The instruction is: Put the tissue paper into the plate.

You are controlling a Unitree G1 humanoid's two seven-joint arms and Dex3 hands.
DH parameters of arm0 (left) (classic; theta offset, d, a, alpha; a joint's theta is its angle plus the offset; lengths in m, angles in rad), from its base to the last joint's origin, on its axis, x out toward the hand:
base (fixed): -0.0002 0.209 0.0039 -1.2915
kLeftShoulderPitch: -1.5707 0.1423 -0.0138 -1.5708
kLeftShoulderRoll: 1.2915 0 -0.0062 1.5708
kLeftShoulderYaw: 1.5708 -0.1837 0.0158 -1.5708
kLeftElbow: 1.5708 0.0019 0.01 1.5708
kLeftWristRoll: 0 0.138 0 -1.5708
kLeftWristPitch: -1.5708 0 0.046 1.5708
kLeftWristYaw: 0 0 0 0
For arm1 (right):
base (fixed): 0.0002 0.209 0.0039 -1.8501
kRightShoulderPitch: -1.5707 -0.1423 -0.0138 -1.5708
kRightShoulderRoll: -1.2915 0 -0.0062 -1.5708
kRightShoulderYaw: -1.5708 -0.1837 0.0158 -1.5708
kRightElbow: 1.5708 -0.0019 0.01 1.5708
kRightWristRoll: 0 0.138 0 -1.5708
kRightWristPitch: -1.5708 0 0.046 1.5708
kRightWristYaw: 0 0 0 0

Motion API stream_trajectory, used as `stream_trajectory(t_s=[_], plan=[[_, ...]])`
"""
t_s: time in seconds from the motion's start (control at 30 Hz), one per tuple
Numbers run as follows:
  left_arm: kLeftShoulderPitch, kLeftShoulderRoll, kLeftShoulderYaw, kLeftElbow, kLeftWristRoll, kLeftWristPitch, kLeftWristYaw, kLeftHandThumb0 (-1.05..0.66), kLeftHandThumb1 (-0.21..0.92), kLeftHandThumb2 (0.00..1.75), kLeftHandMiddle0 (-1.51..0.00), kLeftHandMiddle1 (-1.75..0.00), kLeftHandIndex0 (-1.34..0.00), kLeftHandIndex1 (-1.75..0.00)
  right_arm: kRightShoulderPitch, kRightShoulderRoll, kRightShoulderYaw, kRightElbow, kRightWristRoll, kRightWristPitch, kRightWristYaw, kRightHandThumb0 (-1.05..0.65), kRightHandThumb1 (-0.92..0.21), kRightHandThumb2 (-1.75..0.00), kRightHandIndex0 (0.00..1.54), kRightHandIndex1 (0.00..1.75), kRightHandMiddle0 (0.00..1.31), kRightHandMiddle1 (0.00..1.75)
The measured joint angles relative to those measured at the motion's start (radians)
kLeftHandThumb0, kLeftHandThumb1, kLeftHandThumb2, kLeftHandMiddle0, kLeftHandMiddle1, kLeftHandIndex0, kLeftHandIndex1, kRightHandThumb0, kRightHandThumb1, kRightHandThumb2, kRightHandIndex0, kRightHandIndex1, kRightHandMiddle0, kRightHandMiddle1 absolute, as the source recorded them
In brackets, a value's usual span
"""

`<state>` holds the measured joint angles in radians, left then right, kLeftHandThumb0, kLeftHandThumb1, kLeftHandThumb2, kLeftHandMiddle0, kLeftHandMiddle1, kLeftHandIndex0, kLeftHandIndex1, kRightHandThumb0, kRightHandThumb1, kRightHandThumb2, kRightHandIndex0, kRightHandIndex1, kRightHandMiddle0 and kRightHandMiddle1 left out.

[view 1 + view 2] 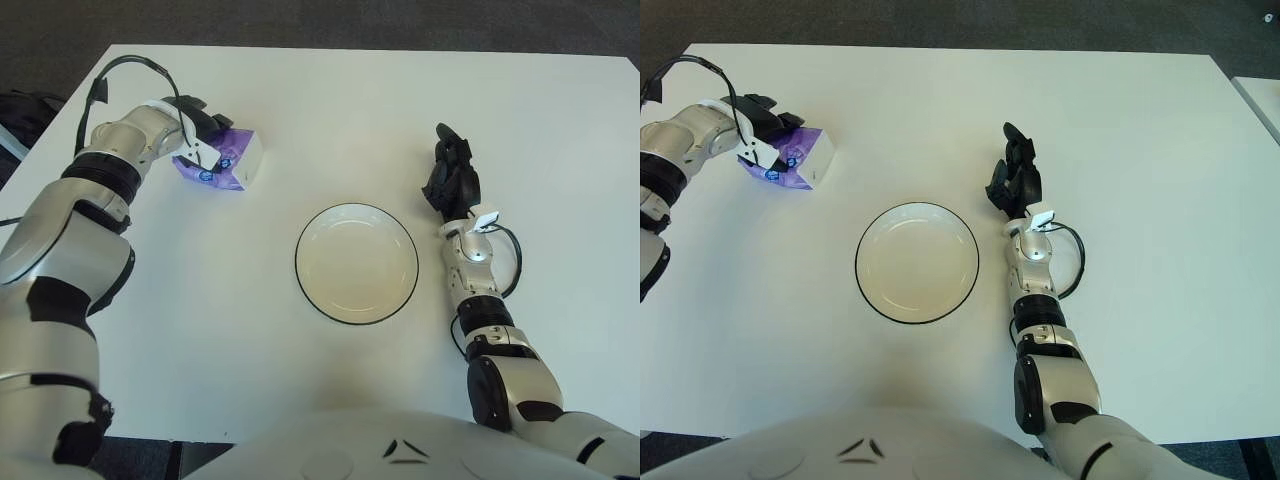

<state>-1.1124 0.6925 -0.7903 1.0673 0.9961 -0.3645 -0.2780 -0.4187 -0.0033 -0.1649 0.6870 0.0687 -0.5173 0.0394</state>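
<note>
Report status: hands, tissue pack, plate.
Left hand open at tissue pack, far left of table. Right hand idle, right of plate. Plate holds nothing. Path from pack to plate unobstructed.

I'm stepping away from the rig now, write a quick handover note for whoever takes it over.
Left hand: at the table's far left, fingers still open at the tissue pack, which seems to be on the table.
Right hand: idle just right of the plate, holding nothing.
Plate: centre of the table, nothing in it.
Done: the hand has reached the pack.
Left: grip it, lift it, carry it right and toward the robot to the plate, set it inside, let go.
</note>
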Motion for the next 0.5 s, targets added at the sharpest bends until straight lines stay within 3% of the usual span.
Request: stream_trajectory(t_s=[0.03, 0.1, 0.2, 0.5], plan=[[-0.002, -0.004, 0.000, 0.006, 0.000, 0.003, 0.000, -0.64, 0.54, 0.54, -0.51, -0.46, -0.27, -1.56, 0.000, 0.000, 0.000, 0.000, 0.000, 0.000, 0.000, -0.63, -0.92, -0.89, 0.20, 0.00, 0.00, 0.51], [-0.003, -0.008, 0.000, 0.013, -0.001, 0.006, 0.002, -0.52, 0.49, 0.78, -0.54, -0.62, -0.51, -1.51, 0.000, 0.000, 0.000, 0.000, 0.000, 0.000, 0.000, -0.63, -0.92, -0.89, 0.20, 0.00, 0.00, 0.51], [-0.004, -0.010, 0.000, 0.016, -0.003, 0.009, 0.010, -0.47, 0.46, 0.90, -0.55, -0.73, -0.62, -1.49, -0.001, 0.000, 0.001, -0.001, 0.000, 0.000, 0.000, -0.63, -0.92, -0.89, 0.20, 0.00, 0.00, 0.50], [0.019, 0.004, 0.008, 0.008, -0.024, 0.002, 0.062, -0.44, 0.46, 0.96, -0.60, -0.87, -0.65, -1.51, 0.000, 0.001, 0.001, -0.006, 0.000, 0.000, 0.000, -0.64, -0.92, -0.89, 0.19, 0.00, 0.00, 0.48]])
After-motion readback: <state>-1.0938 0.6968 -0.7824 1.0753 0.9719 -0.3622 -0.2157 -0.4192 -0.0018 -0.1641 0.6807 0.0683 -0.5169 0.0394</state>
